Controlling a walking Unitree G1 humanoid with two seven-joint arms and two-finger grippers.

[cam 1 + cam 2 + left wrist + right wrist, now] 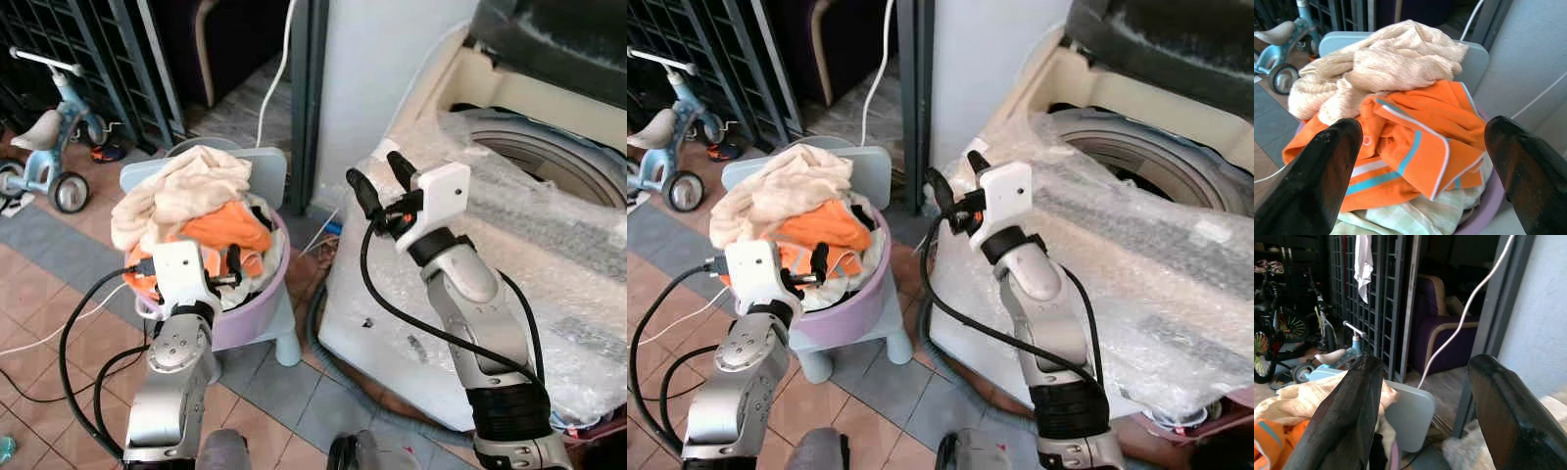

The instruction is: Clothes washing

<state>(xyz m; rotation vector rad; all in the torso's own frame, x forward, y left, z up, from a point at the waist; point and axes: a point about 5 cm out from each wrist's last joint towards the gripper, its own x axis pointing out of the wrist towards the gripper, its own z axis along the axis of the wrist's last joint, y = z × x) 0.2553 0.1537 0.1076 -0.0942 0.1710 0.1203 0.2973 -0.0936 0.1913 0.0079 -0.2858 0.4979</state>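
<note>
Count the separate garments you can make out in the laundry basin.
3 at least: a cream knit on top, an orange striped shirt under it, a pale green piece at the bottom. More may lie hidden in the purple basin.

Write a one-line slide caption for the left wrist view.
Open left gripper poised over orange shirt and beige garment heaped in the basin.

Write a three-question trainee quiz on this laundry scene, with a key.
1. True or false: the left claw is shut on the orange shirt.
2. What lies topmost in the lilac basin? A) cream cloth B) blue towel C) black sock
3. Fill in: the washing machine's top is wrapped in ____.

Key: 1. False; its fingers are spread just before the shirt. 2. A, the cream cloth. 3. Bubble wrap; the right claw hangs open near its corner.
</note>
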